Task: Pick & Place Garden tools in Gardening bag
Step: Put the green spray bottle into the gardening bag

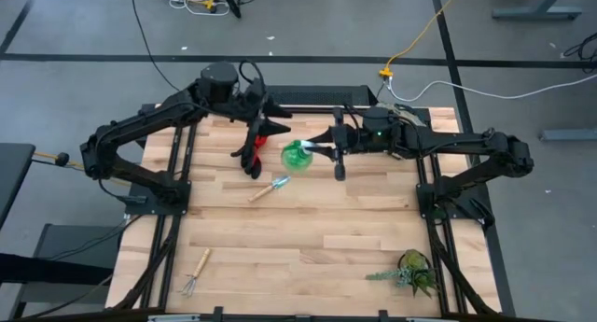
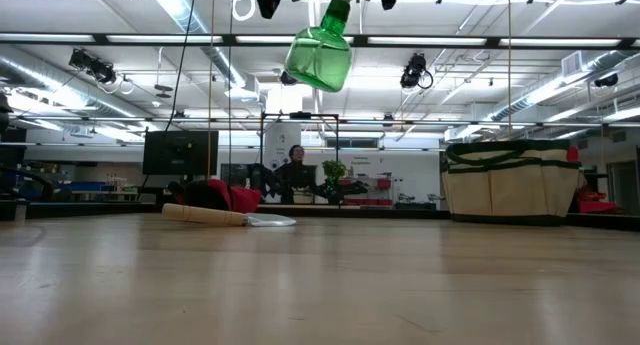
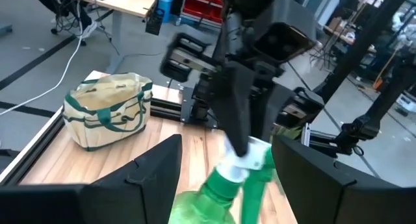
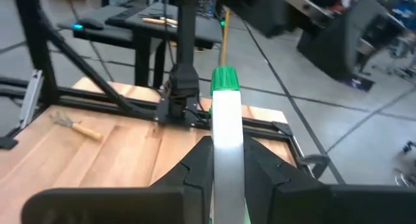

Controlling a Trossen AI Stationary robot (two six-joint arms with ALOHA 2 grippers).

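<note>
A green plastic spray bottle [image 1: 297, 156] [image 2: 318, 55] hangs high over the table's far middle, with my right gripper [image 1: 324, 147] [image 4: 224, 165] shut on its head. My left gripper [image 1: 276, 135] [image 3: 224, 146] is open, and its fingers stand wide, short of the bottle's upper part [image 3: 208, 198]; no touch shows. The red-and-black gloves [image 1: 254, 154] [image 2: 225, 195] and the wooden-handled trowel [image 1: 270, 187] [image 2: 215, 216] lie flat on the table below. The rake [image 1: 196, 273] lies near the front left. The beige and green bag [image 2: 510, 180] [image 3: 107, 110] stands on the table's far right. My right gripper pinches the bottle's white spray head [image 4: 226, 130] between its two fingers, which lie along it; the green nozzle tip [image 4: 225, 78] sticks out past them. The fingers come nearly level from the table's right. The bottle hangs tilted below them, clear of the table.
A leafy green plant [image 1: 410, 271] lies near the front right corner. The black frame rails [image 1: 168, 187] run along both sides of the wooden top. The middle and near part of the table [image 1: 308, 238] is bare wood. A person sits far off in the room beyond.
</note>
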